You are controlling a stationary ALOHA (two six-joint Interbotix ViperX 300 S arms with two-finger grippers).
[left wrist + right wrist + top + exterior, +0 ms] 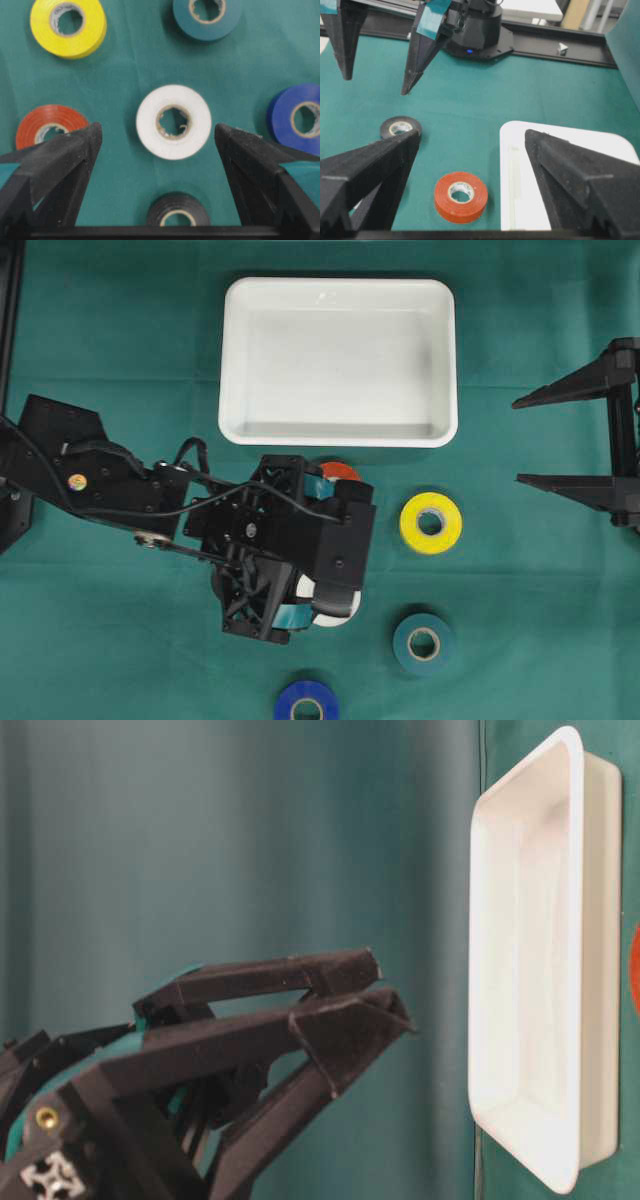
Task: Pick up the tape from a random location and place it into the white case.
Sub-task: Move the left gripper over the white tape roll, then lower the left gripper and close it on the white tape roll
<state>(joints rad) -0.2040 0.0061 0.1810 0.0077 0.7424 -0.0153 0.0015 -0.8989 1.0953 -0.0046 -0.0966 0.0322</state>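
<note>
Nothing is in the white case point(338, 362) yet; its floor is bare. It sits at the far middle of the green cloth point(120, 340). By my reading the task is at its opening: a roll is being chosen, none lifted, and the grasp, carry and drop are all left to do.

Largest to smallest:

- Green cloth: matte, faintly woven, covers the whole table.
- White case: shallow rectangular tray, glossy moulded plastic, rounded corners, raised rolled rim.
- Left gripper point(158, 142): black plastic, wedge-shaped fingers with teal pads. It hangs above the rolls near the table's middle, jaws spread wide and holding nothing, with the white tape point(173, 121) centred on the cloth between the two tips. No contact that I can see.
- Right gripper point(530, 440): same build, parked at the right edge, well apart from the rolls, jaws wide and empty.
- Tape rolls: flat rings of smooth vinyl on cardboard cores, all lying flat and apart from each other. Yellow tape point(431, 523) and teal tape point(424, 643) lie right of the left gripper, blue tape point(306, 703) at the near edge. Orange tape point(460, 196) lies just beside the case's near rim. Black tape point(400, 128) is the thinnest, mostly hidden under the arm from overhead.

The white tape looks the likely pick, though that is only my guess.
</note>
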